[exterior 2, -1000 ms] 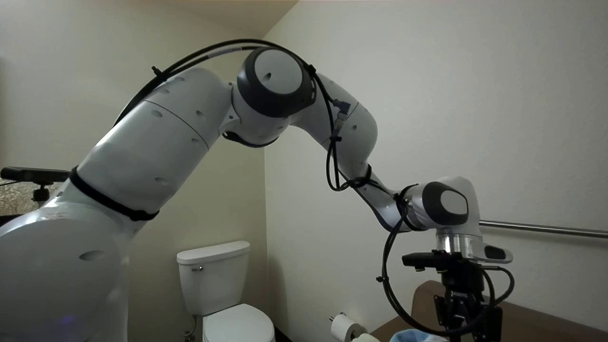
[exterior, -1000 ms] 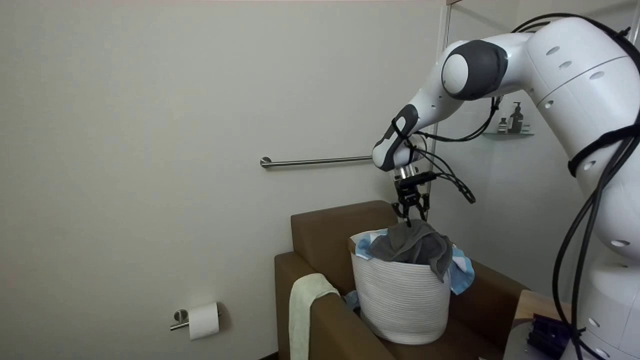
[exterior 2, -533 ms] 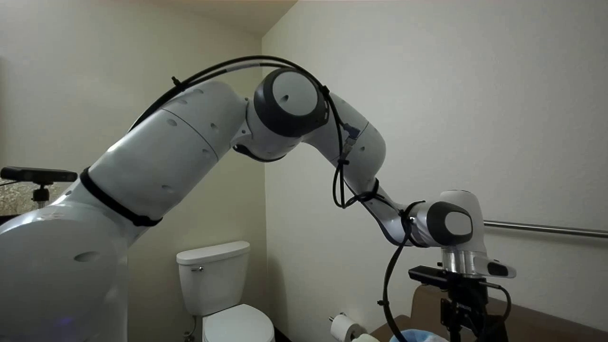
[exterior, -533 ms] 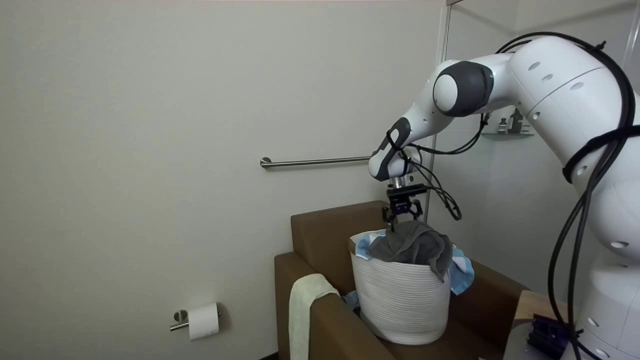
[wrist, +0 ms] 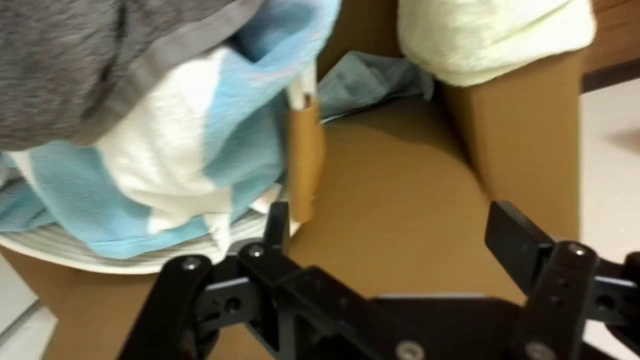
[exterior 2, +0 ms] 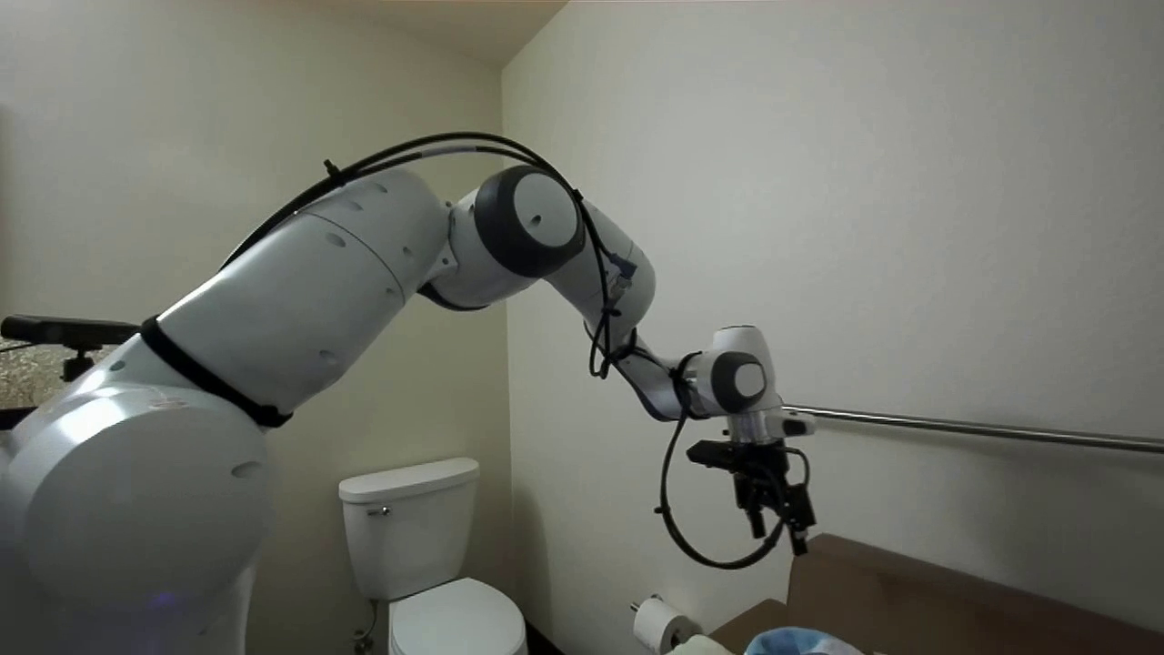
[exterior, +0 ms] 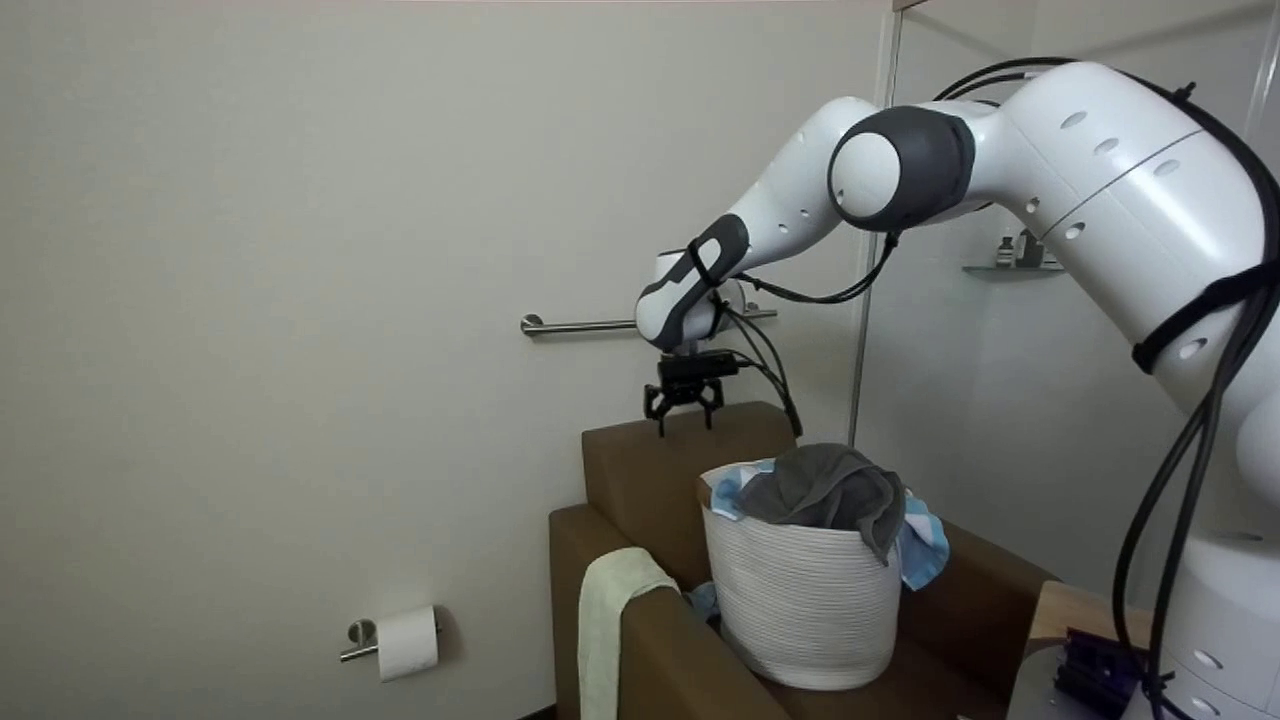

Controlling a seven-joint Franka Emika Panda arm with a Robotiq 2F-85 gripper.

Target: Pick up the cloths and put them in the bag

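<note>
The grey cloth (exterior: 825,490) looks fuzzy and matt, the yellow cloth (wrist: 485,35) softly napped. The bag (exterior: 810,600) looks like ribbed, matt cord. The rail (exterior 2: 973,427) is shiny metal, the toilet (exterior 2: 412,528) smooth and glossy, the paper roll (exterior: 407,643) matt.

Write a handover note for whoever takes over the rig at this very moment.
Pincer: open, holding nothing, above the armchair.
Things: grey cloth and blue-and-white cloth in the white basket, which seems to be the bag; both hang partly outside. Pale yellow cloth draped over the armrest. Blue-grey cloth on the seat, between basket and armrest.
Done: grey and blue-and-white cloths are in.
Left: pale yellow and blue-grey cloths, presumably both to go in.
</note>
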